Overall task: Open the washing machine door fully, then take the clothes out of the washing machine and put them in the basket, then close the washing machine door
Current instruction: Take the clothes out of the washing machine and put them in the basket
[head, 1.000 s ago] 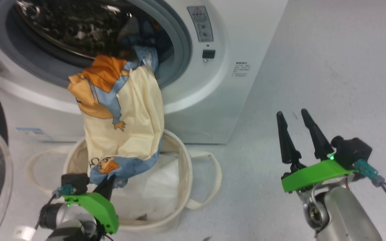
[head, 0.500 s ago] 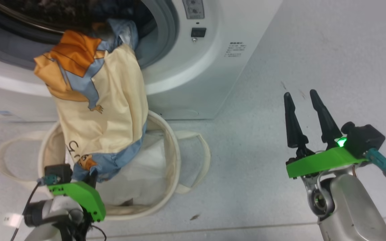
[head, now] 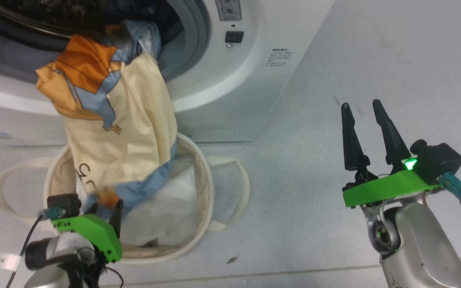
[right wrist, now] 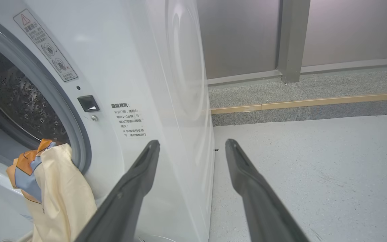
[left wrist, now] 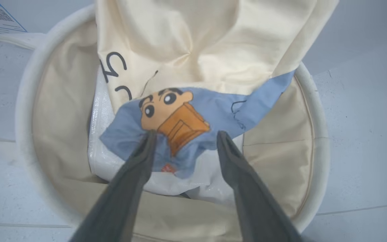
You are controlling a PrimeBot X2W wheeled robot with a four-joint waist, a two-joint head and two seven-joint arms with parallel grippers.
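The white washing machine (head: 234, 92) stands at the top with its drum open; its door is out of view. A cream and orange garment with blue trim (head: 134, 120) hangs from the drum's rim down into the cream canvas basket (head: 202, 168) on the floor below. More blue cloth (head: 146, 32) lies in the drum mouth. My left gripper (left wrist: 186, 134) is open over the basket, and the garment's blue printed hem (left wrist: 180, 124) hangs between its fingertips. My right gripper (head: 360, 104) is open and holds nothing, above the floor right of the machine.
A plain white folded sheet (head: 166, 216) lies in the basket's bottom. The basket's looped handles (head: 238, 188) spread on the pale floor. In the right wrist view a grey wall base and a wooden strip (right wrist: 297, 102) run beyond the machine's side.
The head camera has swung, so the machine sits higher and further left and the door has left the picture. The garment's lower hem has sunk toward my left gripper and looks blurred.
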